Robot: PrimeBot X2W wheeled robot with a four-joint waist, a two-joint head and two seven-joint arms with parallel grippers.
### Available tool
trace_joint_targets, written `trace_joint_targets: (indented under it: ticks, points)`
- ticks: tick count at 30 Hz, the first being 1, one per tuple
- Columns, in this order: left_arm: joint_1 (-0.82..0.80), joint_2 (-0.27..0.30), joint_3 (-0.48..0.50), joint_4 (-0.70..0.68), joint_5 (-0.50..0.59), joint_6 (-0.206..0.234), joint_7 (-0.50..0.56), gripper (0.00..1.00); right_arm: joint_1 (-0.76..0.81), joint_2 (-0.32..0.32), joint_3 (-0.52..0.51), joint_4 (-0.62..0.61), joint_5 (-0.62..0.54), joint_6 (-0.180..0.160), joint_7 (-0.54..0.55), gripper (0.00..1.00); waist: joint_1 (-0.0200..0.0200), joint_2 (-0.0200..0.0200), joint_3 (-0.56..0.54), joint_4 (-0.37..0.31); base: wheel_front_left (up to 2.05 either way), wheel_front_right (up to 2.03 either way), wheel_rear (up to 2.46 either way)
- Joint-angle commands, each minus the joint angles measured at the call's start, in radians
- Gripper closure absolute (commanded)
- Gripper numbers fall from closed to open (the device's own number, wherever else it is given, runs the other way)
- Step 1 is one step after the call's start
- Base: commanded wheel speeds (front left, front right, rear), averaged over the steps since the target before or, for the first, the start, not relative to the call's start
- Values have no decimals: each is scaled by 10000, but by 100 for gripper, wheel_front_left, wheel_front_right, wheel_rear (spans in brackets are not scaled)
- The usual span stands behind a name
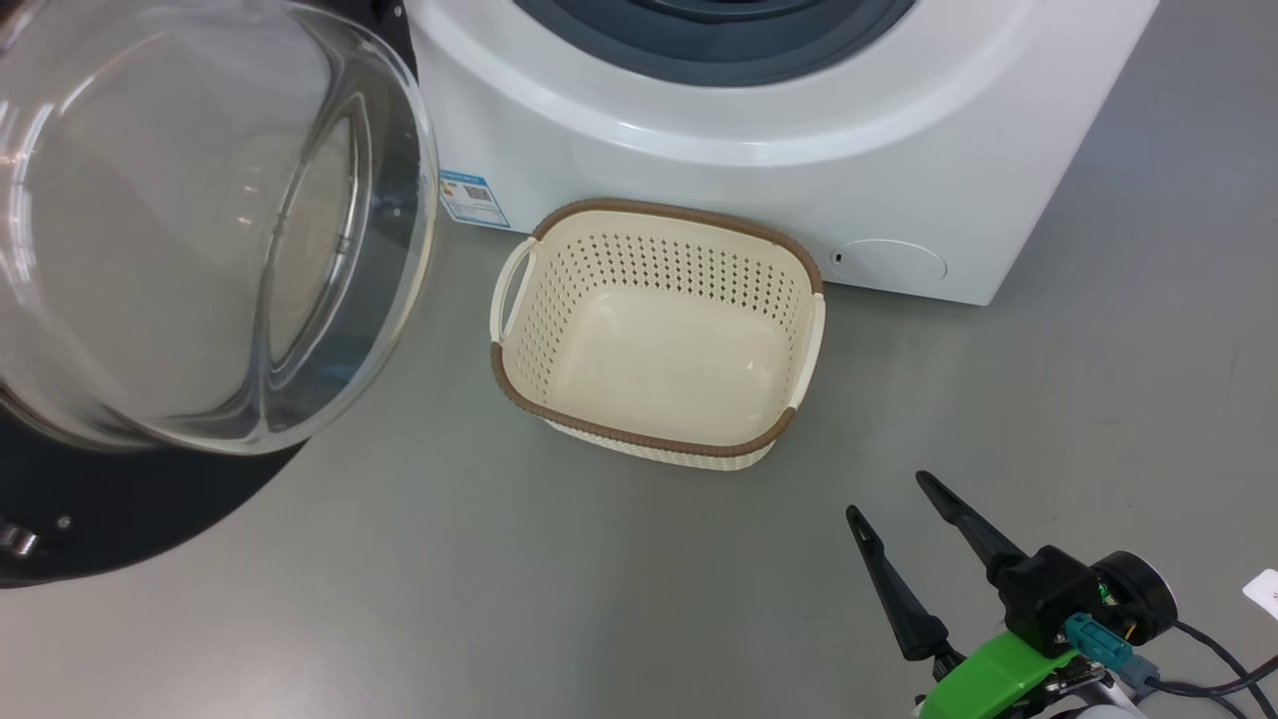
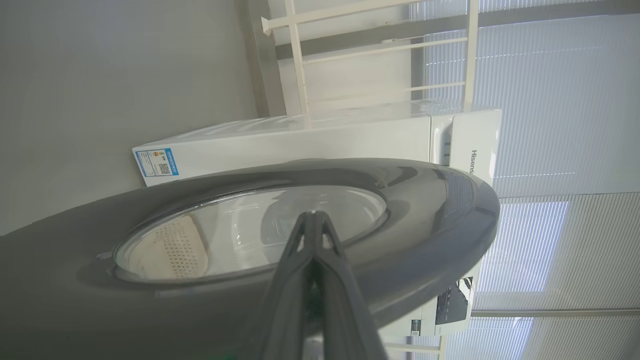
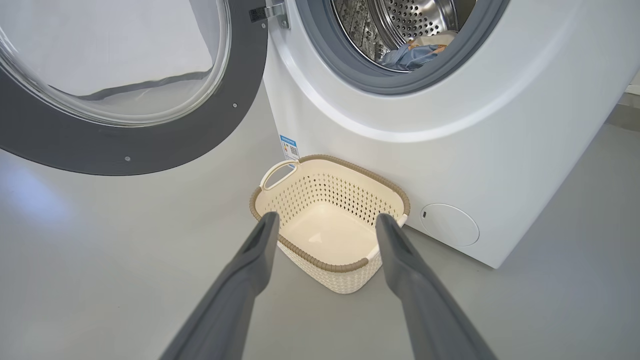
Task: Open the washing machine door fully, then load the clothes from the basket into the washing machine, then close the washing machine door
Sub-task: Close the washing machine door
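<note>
The washing machine (image 1: 699, 180) stands with its door (image 1: 200, 230) swung wide open at the left, the glass bowl bulging toward the head camera. The cream basket (image 1: 649, 270) sits on the floor against the machine's front and holds nothing. Inside the steel drum lies the light-blue garment (image 3: 407, 56), with a pale cream piece beside it. My right gripper (image 1: 891, 497) hovers open, low and in front of the basket (image 3: 330, 195). My left gripper (image 2: 312, 216) is shut with nothing in it, its tips close to the outer face of the door (image 2: 440, 210).
Grey floor (image 1: 1048, 399) surrounds the machine and basket. A round service flap (image 1: 889, 262) sits low on the machine's front. Cables trail from my right wrist at the lower right. A white railing (image 2: 300, 60) and window blinds stand beyond the machine (image 2: 350, 140).
</note>
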Motion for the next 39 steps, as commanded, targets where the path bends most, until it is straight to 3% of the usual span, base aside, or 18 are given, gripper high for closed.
trace_joint_targets:
  ticks: [1, 31, 39]
  points:
    - [311, 526, 29, -436, -127, 84, 353, 100, -272, 109, 338, -180, 54, 14, -117, 0, 0, 0, -27, 19, 0, 0, 0]
    - [1255, -851, 93, -3724, -1280, 1446, 1922, 100, -394, 552, 379, 682, 244, 14, -873, 0, 0, 0, -530, -560, 0, 0, 0]
    - [1447, -1202, -108, -4614, -1402, 1605, 2227, 100, -442, 652, 360, 854, 284, 14, -1043, 0, 0, 0, -564, -771, 0, 0, 0]
